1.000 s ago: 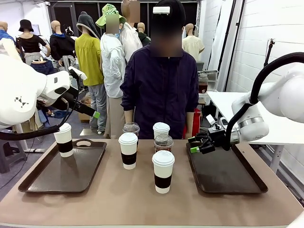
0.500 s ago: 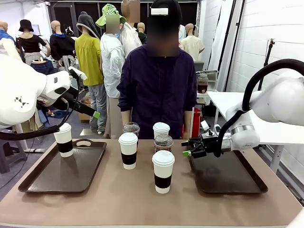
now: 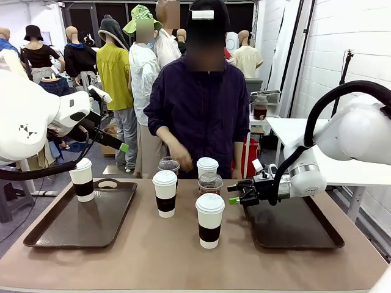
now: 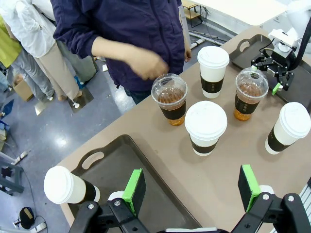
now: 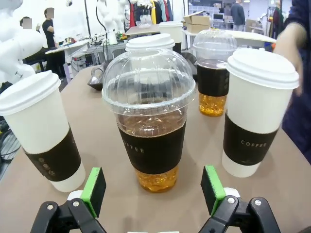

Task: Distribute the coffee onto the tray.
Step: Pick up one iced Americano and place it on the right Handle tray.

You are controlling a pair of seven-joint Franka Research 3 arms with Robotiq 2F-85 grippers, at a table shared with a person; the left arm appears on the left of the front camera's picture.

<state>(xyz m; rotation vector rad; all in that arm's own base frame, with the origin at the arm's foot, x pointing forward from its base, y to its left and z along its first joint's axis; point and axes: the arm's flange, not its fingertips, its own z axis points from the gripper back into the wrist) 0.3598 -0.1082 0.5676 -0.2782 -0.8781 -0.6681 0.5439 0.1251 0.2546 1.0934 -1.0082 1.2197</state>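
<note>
The coffee stands on the table as several cups. One white sleeved cup sits on the left tray. Between the trays stand three more white cups and two clear dome-lidded cups. My right gripper is open, low over the table, right beside the nearer clear cup, which sits just ahead of its green pads. My left gripper hangs open high above the left tray's inner edge, holding nothing.
The right tray lies bare behind my right gripper. A person stands at the far edge with one hand raised above the back cups. White cups flank the clear cup closely on both sides.
My right gripper has moved left off the right tray's edge to the clear cup, staying open. The person's hand has risen over the back cups. My left arm has not moved.
</note>
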